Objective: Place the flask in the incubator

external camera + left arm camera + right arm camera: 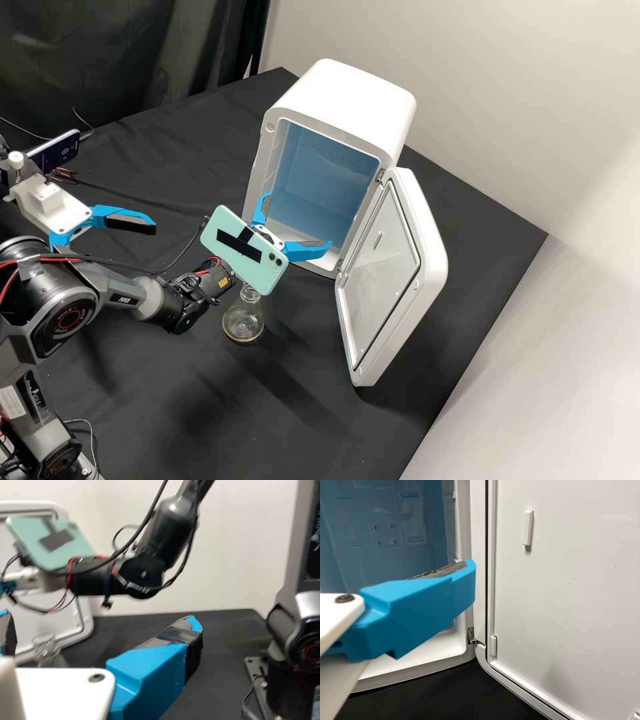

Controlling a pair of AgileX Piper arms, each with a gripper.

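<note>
The flask [243, 321] stands upright on the desk [200, 400], neck up, long axis vertical, just below and behind my right hand [298, 221]. That hand is spread and empty, pointing into the open incubator [347, 113]. My left hand [107, 233], also spread and empty, sits farther from the flask.

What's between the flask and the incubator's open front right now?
Only bare bench lies between the flask and the incubator in the high view; the right gripper hangs open above that stretch.

Right arm [157, 301] stretched forward, jaws wide apart, left wrist [48, 201] well behind, jaws parted
</note>
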